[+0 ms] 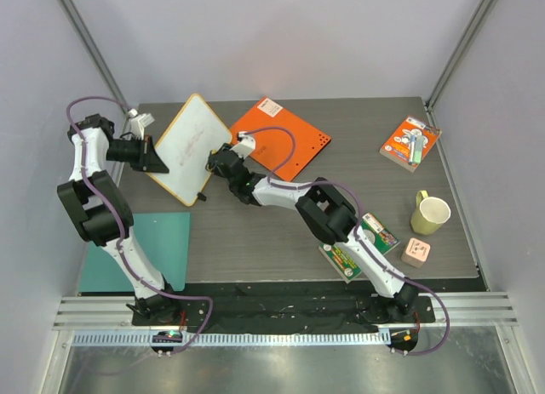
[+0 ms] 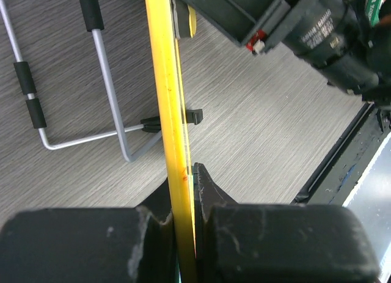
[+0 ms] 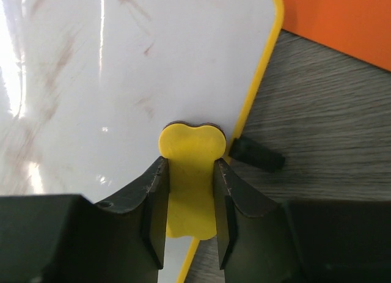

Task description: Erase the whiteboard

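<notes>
Top external view: far left on the grey wood-grain counter, the flat white yellow-rimmed whiteboard stands tilted, its long axis running near-left to far-right. At its left rim the left hand is clamped tight, and at its right edge the right hand pinches a flat yellow eraser against the face.

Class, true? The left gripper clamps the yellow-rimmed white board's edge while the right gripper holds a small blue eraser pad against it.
Wrong colour: the right wrist view shows the right gripper holding a small yellow eraser pad, not blue. The left gripper does clamp the edge of the yellow-rimmed white board.
</notes>
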